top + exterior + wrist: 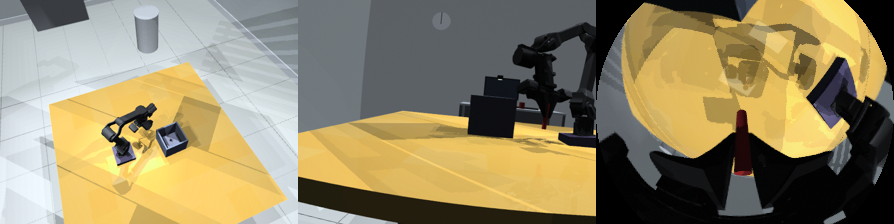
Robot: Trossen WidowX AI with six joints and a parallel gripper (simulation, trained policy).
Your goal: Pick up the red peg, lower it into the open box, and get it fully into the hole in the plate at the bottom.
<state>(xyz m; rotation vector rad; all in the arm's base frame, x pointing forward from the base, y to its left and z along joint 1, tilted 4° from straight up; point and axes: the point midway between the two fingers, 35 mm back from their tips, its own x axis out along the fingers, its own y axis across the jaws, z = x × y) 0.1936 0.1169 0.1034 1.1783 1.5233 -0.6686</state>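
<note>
The red peg (544,123) (741,131) is between the fingers of my gripper (546,114) (741,136). The gripper is shut on it and holds it close to upright, slightly tilted in the exterior view, with its lower end above the table. The top view shows the gripper from above, with the peg hidden. The open blue-grey box (177,150) (491,117) stands beside the gripper, on the side away from the arm's base. Inside it lies a pale plate (176,139) with a small dark hole (171,140). The gripper is outside the box.
The box's walls stand up from the yellow table (202,175) (440,152). The arm's purple base plate (126,160) (575,140) (827,107) is on the other side of the gripper. A grey cylinder (147,33) stands on the floor beyond the table.
</note>
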